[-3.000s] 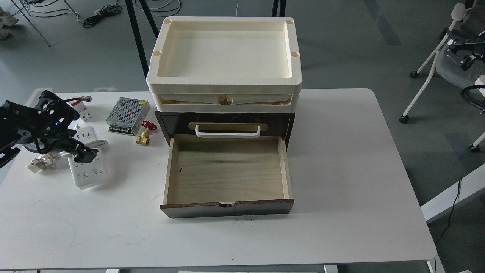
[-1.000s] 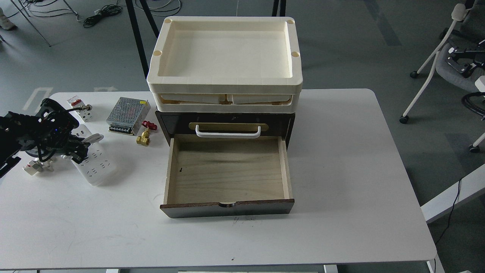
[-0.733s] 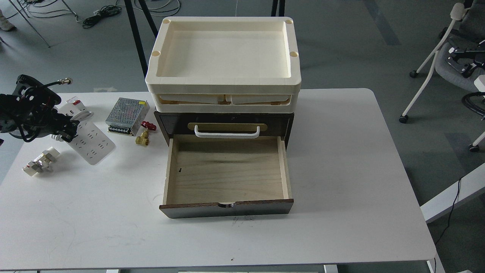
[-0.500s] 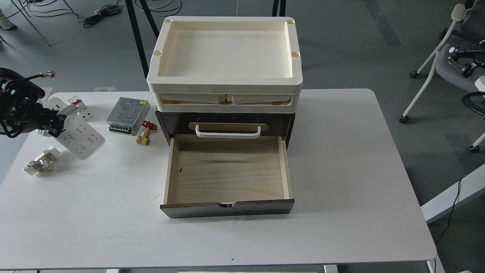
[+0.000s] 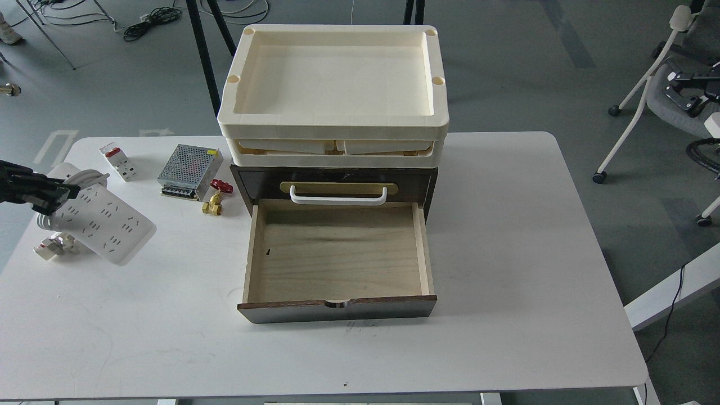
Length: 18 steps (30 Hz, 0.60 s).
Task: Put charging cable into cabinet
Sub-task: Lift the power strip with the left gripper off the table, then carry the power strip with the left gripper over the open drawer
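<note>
Charging cable point(image 5: 104, 222): white power strip, socket face up, tilted, pinched at its upper-left end by the left claw point(image 5: 59, 194), lifted over the table's point(image 5: 506, 253) left edge. Cord looped at the held end. Small white plug piece point(image 5: 50, 244) just beneath, at 7 o'clock. Breaker with red switch point(image 5: 118, 162) at 1 o'clock; mesh metal box point(image 5: 189, 164) and brass valve point(image 5: 214, 203) toward 2 to 3 o'clock. Cabinet point(image 5: 337, 247) well apart at 3 o'clock, lower drawer pulled open, cream trays point(image 5: 334, 93) stacked on top. Right claw partly in view at the right edge.
</note>
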Each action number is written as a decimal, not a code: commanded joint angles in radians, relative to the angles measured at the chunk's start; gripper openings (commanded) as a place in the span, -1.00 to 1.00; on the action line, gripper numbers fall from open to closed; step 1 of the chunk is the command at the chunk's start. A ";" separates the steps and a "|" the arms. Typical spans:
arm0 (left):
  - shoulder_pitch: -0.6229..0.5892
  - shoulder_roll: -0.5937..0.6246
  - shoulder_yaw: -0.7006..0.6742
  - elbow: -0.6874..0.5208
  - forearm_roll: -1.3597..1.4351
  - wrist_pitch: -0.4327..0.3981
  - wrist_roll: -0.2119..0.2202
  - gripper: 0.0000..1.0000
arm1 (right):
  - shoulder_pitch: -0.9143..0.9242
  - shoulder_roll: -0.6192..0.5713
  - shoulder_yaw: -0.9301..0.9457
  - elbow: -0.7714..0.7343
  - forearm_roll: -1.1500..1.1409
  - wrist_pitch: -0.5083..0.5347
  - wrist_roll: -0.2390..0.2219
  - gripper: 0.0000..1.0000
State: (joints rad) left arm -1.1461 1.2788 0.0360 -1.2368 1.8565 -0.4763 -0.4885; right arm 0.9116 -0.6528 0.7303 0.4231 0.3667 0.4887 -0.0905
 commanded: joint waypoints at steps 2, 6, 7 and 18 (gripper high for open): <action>0.000 0.097 -0.031 -0.196 -0.075 -0.012 0.000 -1.00 | -0.010 -0.001 0.004 -0.007 0.001 0.000 0.000 0.99; 0.000 0.131 -0.051 -0.309 -0.206 -0.012 0.000 -1.00 | -0.010 -0.001 0.004 -0.006 0.001 0.000 0.000 0.99; 0.000 0.134 -0.054 -0.335 -0.247 -0.012 0.000 -1.00 | -0.010 -0.001 0.004 -0.006 0.001 0.000 0.000 0.99; 0.038 -0.053 -0.059 -0.368 -0.713 -0.012 0.000 -1.00 | -0.011 -0.036 0.008 -0.006 0.001 0.000 0.000 0.99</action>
State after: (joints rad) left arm -1.1270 1.2978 -0.0288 -1.6198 1.2582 -0.4887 -0.4885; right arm 0.9020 -0.6832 0.7380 0.4174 0.3682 0.4887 -0.0905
